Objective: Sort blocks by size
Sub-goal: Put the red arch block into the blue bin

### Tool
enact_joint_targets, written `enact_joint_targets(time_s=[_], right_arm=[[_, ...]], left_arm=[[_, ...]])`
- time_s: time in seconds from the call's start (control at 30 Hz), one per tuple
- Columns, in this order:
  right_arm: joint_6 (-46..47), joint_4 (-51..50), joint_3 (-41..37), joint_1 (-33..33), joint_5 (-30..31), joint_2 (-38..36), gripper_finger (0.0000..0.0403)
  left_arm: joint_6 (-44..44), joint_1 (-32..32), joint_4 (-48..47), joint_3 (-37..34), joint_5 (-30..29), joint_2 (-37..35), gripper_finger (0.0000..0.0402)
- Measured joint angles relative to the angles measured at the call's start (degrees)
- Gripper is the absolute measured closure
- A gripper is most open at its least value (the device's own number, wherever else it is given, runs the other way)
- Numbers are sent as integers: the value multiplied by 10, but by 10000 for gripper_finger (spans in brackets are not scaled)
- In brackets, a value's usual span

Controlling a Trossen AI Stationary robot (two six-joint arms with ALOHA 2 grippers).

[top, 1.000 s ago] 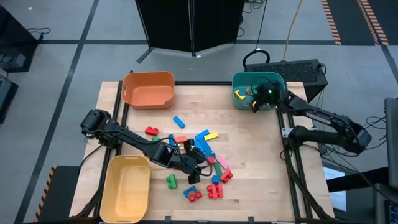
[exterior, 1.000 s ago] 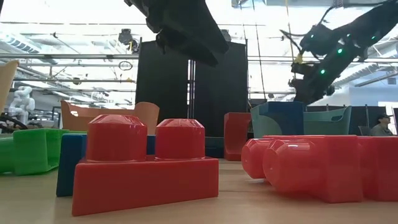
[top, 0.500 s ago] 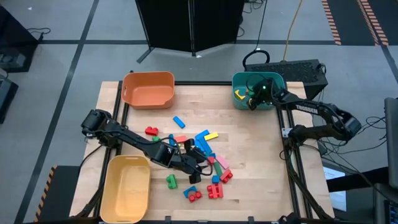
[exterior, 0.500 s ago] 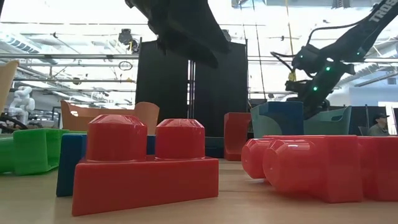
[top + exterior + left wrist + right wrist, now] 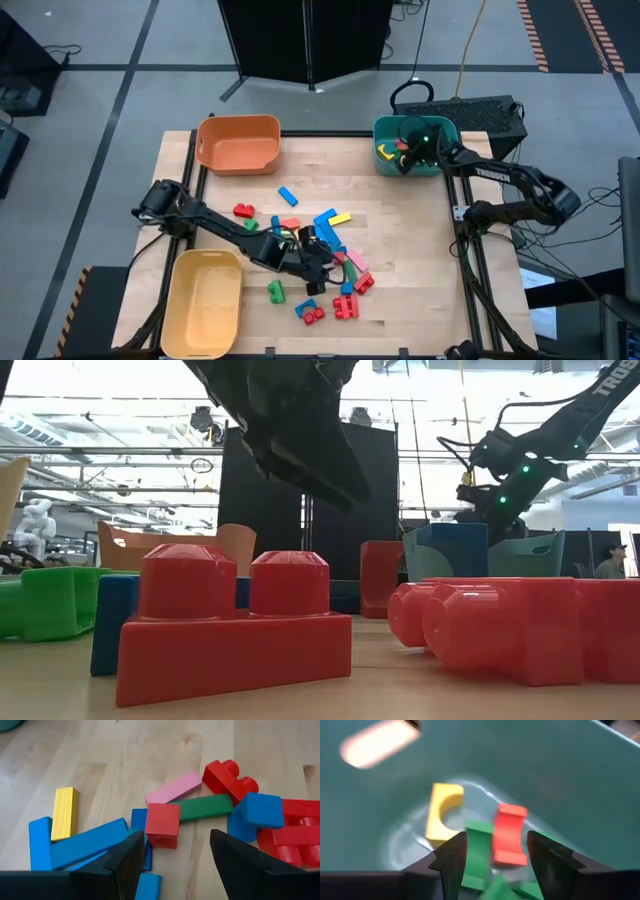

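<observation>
Change since earlier: right gripper (image 5: 403, 160) has come slightly lower over the teal bin and its fingers have spread; left gripper (image 5: 318, 268) has edged further into the pile.
Left fingers: apart with a clear gap, holding nothing, hanging low above the table (image 5: 420, 270).
Right fingers: parted, nothing between them; a red arch (image 5: 509, 841) lies loose on the bin floor just beyond them.
Key relation: red block (image 5: 162, 825) lies straight ahead of the left fingers and roughly centred on the gap between them; long axis upright, near square top. The left arm is far nearer; the right is well apart, over the teal bin (image 5: 445, 130).
Crowding: green bar (image 5: 202, 807) touches the red block's far side, pink bar (image 5: 173, 788) lies just beyond, blue bars (image 5: 89, 842) close beside one finger. Judged risk: closing may nudge these.
Blocks on table: pile (image 5: 330, 260) at mid-table, bars, studded red bricks (image 5: 232, 625), a blue arch (image 5: 256, 815).
Blocks in teal bin: yellow arch (image 5: 443, 811), red arch, green pieces (image 5: 476, 855).
Other bins: orange bin (image 5: 237, 143) and yellow bin (image 5: 203, 302) show no blocks.
</observation>
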Motion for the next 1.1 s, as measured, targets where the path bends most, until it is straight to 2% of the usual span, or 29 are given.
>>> enact_joint_targets(time_s=[0.17, 0.6, 0.77, 1.0, 1.1], right_arm=[[29, 14, 0, 12, -76, -36, 207], [39, -11, 0, 97, -76, -159, 206], [40, -22, 0, 122, -74, -180, 206], [53, -24, 0, 144, -73, -191, 206], [53, -24, 0, 149, -73, -191, 206]], left_arm=[[34, 3, 26, 0, -2, 24, 175], [44, 42, 54, 0, 1, 61, 175], [43, 55, 59, 0, 44, 61, 175], [42, 56, 61, 0, 63, 61, 176], [42, 55, 63, 0, 73, 61, 188]])
